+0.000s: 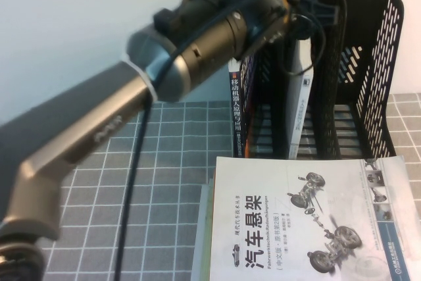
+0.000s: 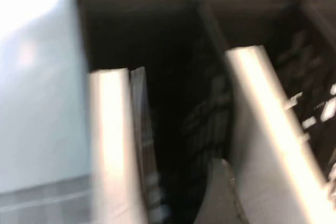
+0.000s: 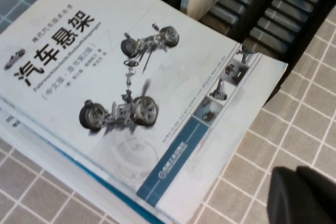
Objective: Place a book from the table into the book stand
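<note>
The black mesh book stand (image 1: 368, 64) stands at the back right. A dark-spined book (image 1: 235, 106) and a white book (image 1: 297, 97) stand upright in it. My left gripper (image 1: 289, 4) is at the top of the stand, over the white book. In the left wrist view one grey fingertip (image 2: 218, 195) lies against the white book (image 2: 262, 129) inside the stand (image 2: 178, 51). A stack of books topped by a white car-suspension book (image 1: 309, 222) lies flat in front of the stand. My right gripper (image 3: 296, 195) hovers shut and empty over the mat beside that book (image 3: 121, 77).
A grey grid mat (image 1: 151, 182) covers the table. My left arm (image 1: 99, 129) crosses the view from lower left to the stand. The stand's right compartment (image 1: 342, 116) holds nothing. The stand's base (image 3: 273, 19) shows in the right wrist view.
</note>
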